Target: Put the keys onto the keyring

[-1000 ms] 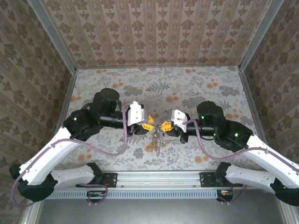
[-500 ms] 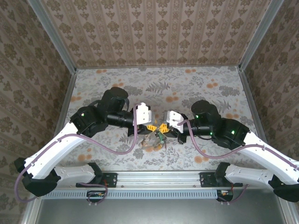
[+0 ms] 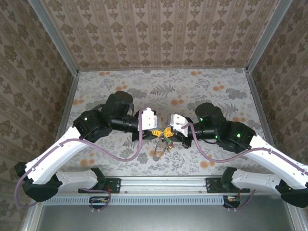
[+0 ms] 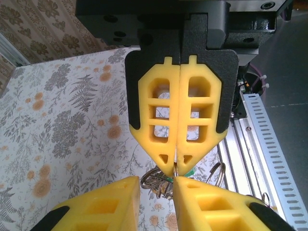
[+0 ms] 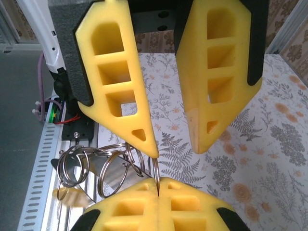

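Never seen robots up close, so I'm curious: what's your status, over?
Right end effector shut on the keyring wire. Left end effector open, fingertips beside that wire. Nothing seen in the way.

white arms (image 3: 53, 159), black joints (image 3: 98, 126), purple cables (image 3: 115, 156) — yellow jaws.

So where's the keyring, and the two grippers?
keyring (image 3: 160, 145), top view, middle of the metal bunch.
left gripper (image 4: 157, 180), left wrist view, between its fingertips.
right gripper (image 5: 158, 182), right wrist view, closed fingertip seam.
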